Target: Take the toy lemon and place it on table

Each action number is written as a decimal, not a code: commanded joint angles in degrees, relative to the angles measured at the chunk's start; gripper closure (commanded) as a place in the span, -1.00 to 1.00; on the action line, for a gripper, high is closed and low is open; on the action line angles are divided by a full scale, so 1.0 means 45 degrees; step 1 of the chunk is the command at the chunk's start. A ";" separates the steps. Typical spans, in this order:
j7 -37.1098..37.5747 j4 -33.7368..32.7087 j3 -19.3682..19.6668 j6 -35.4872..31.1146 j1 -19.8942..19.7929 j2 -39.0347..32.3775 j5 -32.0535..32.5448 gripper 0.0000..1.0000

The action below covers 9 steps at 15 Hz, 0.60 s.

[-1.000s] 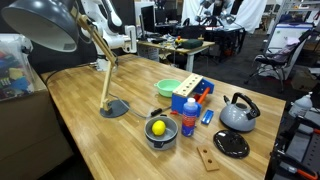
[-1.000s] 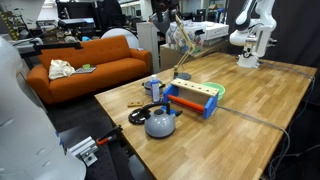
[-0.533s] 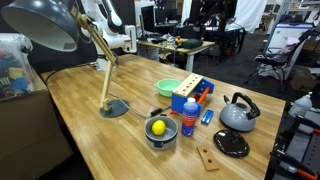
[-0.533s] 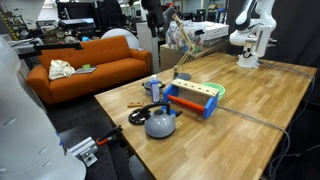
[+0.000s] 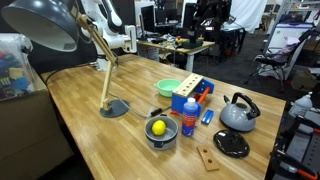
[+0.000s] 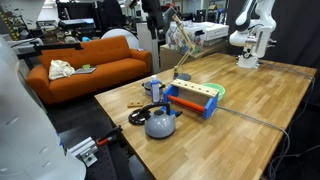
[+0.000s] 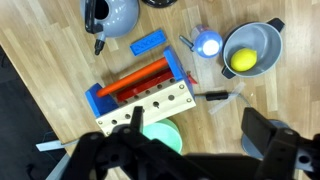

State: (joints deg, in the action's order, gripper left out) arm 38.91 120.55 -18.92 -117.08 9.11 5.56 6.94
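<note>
Wide-open jaws low in the wrist view, dark fingers (image 7: 268, 142) well apart, nothing between them, high over the table (image 7: 50, 60). Up at the right, the toy lemon (image 7: 243, 61) inside a grey pot (image 7: 264, 32), just beside a blue bottle (image 7: 207, 43). Across the middle, a blue toolbox (image 7: 140, 90) with a red insert; touching its lower side, a green bowl (image 7: 162, 137), partly hidden by the jaws. At the top edge, a grey kettle (image 7: 110, 15) and a small blue block (image 7: 150, 42).

In an exterior view, the toy lemon (image 5: 158, 127) bright in the pot (image 5: 161, 141) near the front rim of the table (image 5: 90, 110), bottle (image 5: 190, 115) touching or just beside it, bowl (image 5: 170, 88) and toolbox (image 5: 197, 93) behind, kettle (image 5: 238, 113) and a black dish (image 5: 231, 144) off to one side, a desk lamp (image 5: 105, 70) on the other.

In an exterior view, kettle (image 6: 160, 123) and toolbox (image 6: 192, 97) at the corner of the table (image 6: 250, 110), an orange sofa (image 6: 95, 55) beyond; toy lemon too hidden to make out.
</note>
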 commanded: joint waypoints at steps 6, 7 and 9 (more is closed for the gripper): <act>-0.1127 -0.0357 0.0152 -0.0733 0.0877 -0.0697 -0.1748 -1.00; -0.1371 -0.0503 0.0094 -0.0809 0.1062 -0.0935 -0.2026 -1.00; -0.1770 -0.0763 0.0028 -0.0830 0.1377 -0.1412 -0.2427 -1.00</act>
State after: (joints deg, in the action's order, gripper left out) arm 34.67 119.72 -19.10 -120.85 13.95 2.32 -1.25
